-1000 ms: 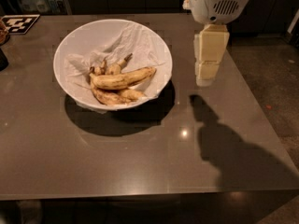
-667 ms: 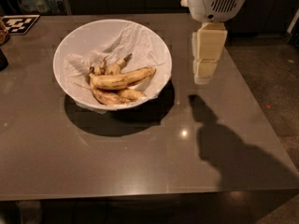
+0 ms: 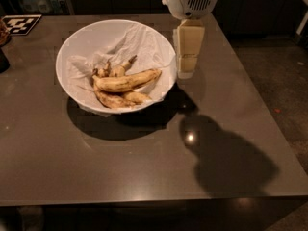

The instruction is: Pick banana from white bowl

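Note:
The white bowl [image 3: 77, 47] sits on the dark table, left of centre, lined with crumpled white paper. Several bananas lie in its near half. The banana [image 3: 127, 81], the longest and palest, lies across the top of the pile, pointing right. Shorter, browner bananas [image 3: 115, 100] lie under and behind it. My gripper [image 3: 186, 70] hangs from a white wrist just outside the bowl's right rim, above the table, to the right of the banana's tip. It holds nothing.
The grey table [image 3: 144, 167] extends to the front and right, with its right edge next to the floor. A black-and-white marker tag [image 3: 20, 24] lies at the far left corner. A dark object [image 3: 3, 59] stands at the left edge.
The gripper has moved left, closer to the bowl's right rim. The bananas and bowl have not moved.

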`<state>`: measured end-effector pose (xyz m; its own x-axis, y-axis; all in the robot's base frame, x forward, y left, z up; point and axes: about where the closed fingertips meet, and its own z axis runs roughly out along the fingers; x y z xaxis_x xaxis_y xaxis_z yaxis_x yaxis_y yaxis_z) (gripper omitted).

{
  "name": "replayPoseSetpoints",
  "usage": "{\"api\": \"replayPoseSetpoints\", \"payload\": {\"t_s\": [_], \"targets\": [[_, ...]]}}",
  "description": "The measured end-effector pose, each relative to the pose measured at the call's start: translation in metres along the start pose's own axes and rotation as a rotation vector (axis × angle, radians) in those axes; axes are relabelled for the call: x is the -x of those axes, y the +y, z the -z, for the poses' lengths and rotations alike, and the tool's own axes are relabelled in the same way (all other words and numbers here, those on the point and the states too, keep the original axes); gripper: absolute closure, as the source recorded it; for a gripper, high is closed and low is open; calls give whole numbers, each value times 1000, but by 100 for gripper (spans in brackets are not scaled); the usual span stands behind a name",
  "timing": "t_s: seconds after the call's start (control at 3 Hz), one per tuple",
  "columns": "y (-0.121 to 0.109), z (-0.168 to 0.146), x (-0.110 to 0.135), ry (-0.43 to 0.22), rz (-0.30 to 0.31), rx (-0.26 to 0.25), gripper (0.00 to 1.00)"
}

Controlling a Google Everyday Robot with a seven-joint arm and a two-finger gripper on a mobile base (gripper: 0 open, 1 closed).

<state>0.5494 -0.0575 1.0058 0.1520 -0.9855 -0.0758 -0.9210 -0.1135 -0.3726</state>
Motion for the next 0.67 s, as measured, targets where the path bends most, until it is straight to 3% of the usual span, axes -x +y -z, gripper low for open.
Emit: {"api": "replayPoseSetpoints", "payload": {"t_s": [0.67], "targets": [[-13, -51, 29, -7, 46, 68, 1]]}}
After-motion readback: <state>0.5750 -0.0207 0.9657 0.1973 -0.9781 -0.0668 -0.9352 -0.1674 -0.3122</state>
